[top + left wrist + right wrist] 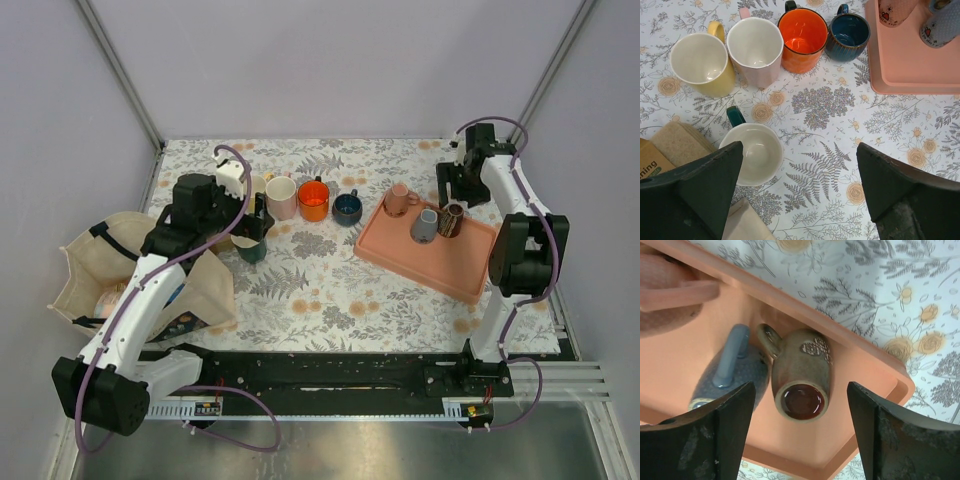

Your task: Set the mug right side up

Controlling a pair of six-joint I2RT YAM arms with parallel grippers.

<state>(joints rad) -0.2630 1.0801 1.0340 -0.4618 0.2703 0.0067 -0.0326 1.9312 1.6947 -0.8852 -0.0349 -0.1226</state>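
**Task item.** The brown mug (801,372) is standing on the pink tray (432,264), near the far rim and towards the right-hand corner. Its long axis is running vertically. The end facing upward is showing a shallow dark disc inside a ring, which is reading as the base, so the mug is sitting mouth down. Its handle is pointing sideways at the grey mug (732,371) just beside it.

**Right gripper** (801,392). It is hovering directly above the brown mug. The fingers are standing apart, one on each side of the mug, with a gap showing on both sides.

**Left gripper** (800,150). The fingers are spread wide and are gripping nothing. It is hanging over the table just beside a teal-handled mug (751,152).

**Containers.**
- The tray is carrying three mugs: brown, grey and a pink mug (399,200).
- The teal-handled mug is standing mouth up on the floral tablecloth (820,107), its white interior empty.
- Behind it, a row of four mugs is standing mouth up, all empty: yellow mug (702,62), pale pink mug (756,47), orange mug (801,37) and dark blue mug (847,35).
- A cloth bag (100,260) is lying open beside the left arm, with a printed carton (650,162) showing at its mouth.
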